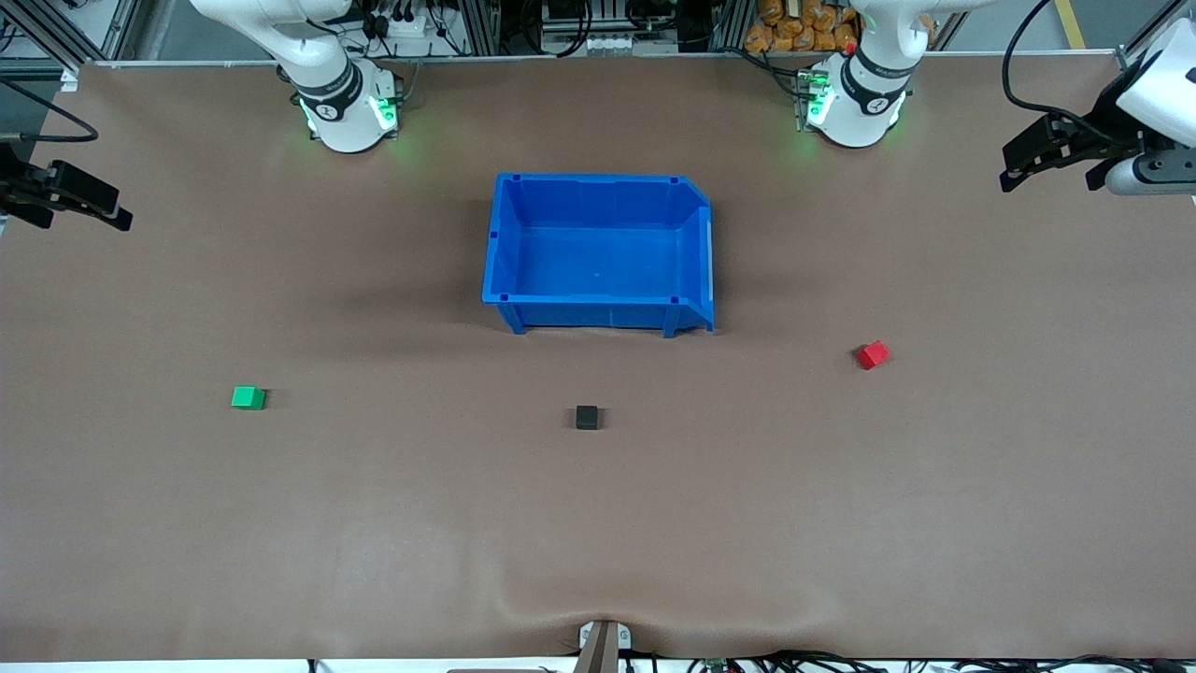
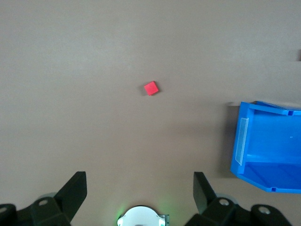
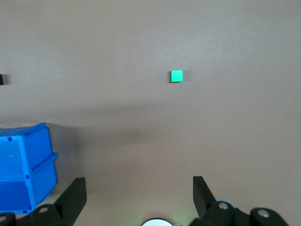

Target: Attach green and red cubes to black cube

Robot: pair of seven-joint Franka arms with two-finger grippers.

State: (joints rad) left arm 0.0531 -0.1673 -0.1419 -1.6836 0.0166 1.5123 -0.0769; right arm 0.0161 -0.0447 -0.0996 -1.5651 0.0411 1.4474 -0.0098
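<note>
Both arms are waiting high at the table's two ends, and that looks deliberate: each is parked over its own end so its wrist camera is taking in the cube it will most likely fetch. The left gripper (image 1: 1018,164) is hanging over the left arm's end of the table with its fingers spread wide and nothing between them; the right gripper (image 1: 112,215) is doing the same over the right arm's end, fingers apart and empty.

The black cube (image 1: 587,417) is sitting alone near the table's middle, at about six o'clock from the blue bin (image 1: 598,304) and nearer the front camera. Taking the black cube as the dial's centre, the green cube (image 1: 249,397) is lying out at roughly nine o'clock, well apart, and the red cube (image 1: 874,354) at about two o'clock, also well apart and turned slightly askew. Nothing is joined yet; I'd judge the task is only starting.

All three cubes are small, sharp-edged and plain, the black one matte. The bin is glossy moulded plastic, open-topped with one cut-down wall, and empty. The table cover is a dull brown sheet, rippling slightly near the front edge.
</note>
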